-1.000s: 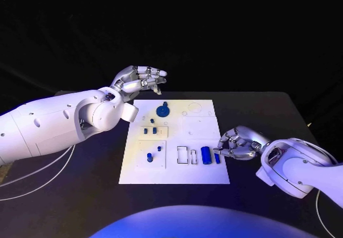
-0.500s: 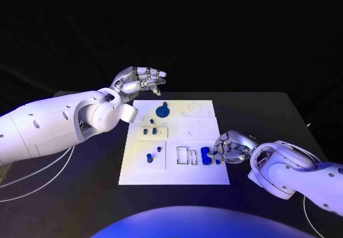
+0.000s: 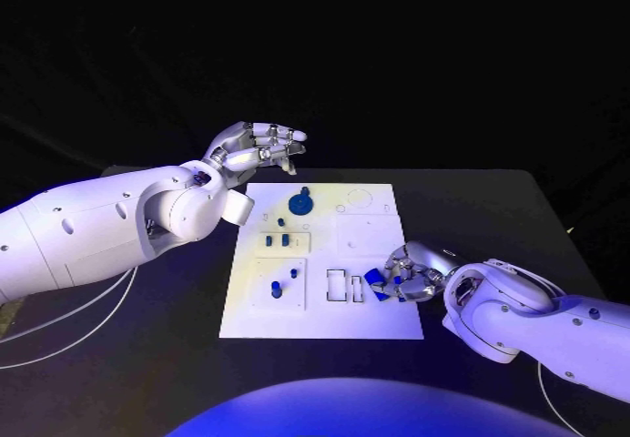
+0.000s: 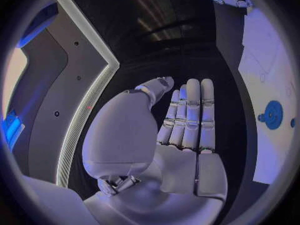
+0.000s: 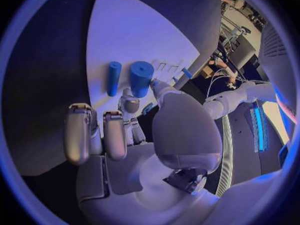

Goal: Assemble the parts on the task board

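Observation:
The white task board (image 3: pixel 321 314) lies mid-table. My right hand (image 3: pixel 410 278) is held up at its right edge, over two blue cylinders. In the right wrist view a thick blue cylinder (image 5: pixel 140 77) and a thin one (image 5: pixel 114 77) lie side by side on the board (image 5: pixel 137 30). The thumb and one finger of my right hand (image 5: pixel 147 135) reach to the thick cylinder's near end; whether they pinch it is unclear. My left hand (image 3: pixel 258 146) hangs above the table's back left, and in the left wrist view the hand (image 4: pixel 175 140) has straight fingers and holds nothing.
A blue round part (image 3: pixel 302 202) stands at the board's far end, also seen as the round part (image 4: pixel 273 115) from the left wrist. Small blue pegs (image 3: pixel 277 241) and another peg (image 3: pixel 275 289) stand on the board's left side. Two empty slots (image 3: pixel 344 286) lie beside my right hand.
My right hand has moved slightly down and left at the board's right edge and now covers the blue cylinders. The left arm has stayed put.

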Controlling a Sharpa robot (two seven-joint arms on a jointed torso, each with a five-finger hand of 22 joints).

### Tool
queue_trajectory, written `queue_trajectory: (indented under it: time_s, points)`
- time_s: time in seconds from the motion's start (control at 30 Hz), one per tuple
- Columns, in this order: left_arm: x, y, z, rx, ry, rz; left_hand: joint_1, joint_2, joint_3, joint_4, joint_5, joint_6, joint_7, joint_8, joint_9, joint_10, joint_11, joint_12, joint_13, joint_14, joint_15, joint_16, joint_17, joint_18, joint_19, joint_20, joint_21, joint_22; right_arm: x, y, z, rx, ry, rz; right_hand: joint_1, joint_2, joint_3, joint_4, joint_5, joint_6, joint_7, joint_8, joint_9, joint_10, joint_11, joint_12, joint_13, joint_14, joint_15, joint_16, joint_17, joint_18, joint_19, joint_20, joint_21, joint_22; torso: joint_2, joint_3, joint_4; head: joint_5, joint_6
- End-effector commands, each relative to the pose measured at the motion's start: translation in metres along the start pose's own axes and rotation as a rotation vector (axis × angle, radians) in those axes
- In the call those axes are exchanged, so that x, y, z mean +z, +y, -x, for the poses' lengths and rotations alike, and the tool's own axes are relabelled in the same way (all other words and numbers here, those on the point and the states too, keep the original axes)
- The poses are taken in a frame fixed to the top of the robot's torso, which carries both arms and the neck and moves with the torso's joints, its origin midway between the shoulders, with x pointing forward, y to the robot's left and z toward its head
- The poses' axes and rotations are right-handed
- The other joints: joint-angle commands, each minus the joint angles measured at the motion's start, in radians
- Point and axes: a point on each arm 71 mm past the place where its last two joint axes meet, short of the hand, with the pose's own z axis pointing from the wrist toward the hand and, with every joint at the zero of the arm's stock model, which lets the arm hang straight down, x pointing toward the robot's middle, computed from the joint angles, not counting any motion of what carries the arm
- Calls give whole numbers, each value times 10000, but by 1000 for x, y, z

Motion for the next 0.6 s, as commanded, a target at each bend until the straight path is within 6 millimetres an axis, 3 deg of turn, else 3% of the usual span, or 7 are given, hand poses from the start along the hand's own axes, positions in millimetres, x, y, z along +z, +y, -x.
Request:
queue_trajectory:
  time_s: [0.03, 0.43, 0.6]
  points:
    - [0, -1, -3, -70, 217, -45, -35, 17, -73, 2, 46, -51, -17, -38, 15, -74, -16, 51, 3, -71, 28, -22, -14, 127, 8, 42, -65, -12, 2, 0, -3, -434, 136, -55, 105, 6, -60, -13, -71, 5, -24, 73, 19, 70, -2, 75, 31, 540, -49, 9, -3, -129, 228, 36, -20, 1764, 2, -1, -1, 18, -17]
    - [-1, -1, -2, -67, 216, -13, -59, 23, -81, 21, 45, -50, -11, -38, 20, -79, -10, 56, 3, -74, 35, -22, -16, 124, 9, 46, -75, -17, 4, -1, -13, -975, 646, -240, 309, 50, -138, -46, -70, 107, -60, 160, 96, 78, -33, 100, 112, 552, -71, 38, 64, -145, 256, 22, 53, 1804, 0, -13, -2, 67, -76]
    - [-1, -1, -1, -62, 203, -16, -72, 30, -84, 33, 46, -50, -9, -38, 21, -81, -8, 59, 3, -73, 38, -20, -16, 123, 10, 48, -79, -20, 3, 2, -12, -762, 282, -2, 963, 380, 50, -144, -158, 412, -178, 336, 227, 422, -143, 519, 638, 586, -159, 110, 209, -196, 356, -46, 288, 1919, -5, -15, -4, 80, -73]
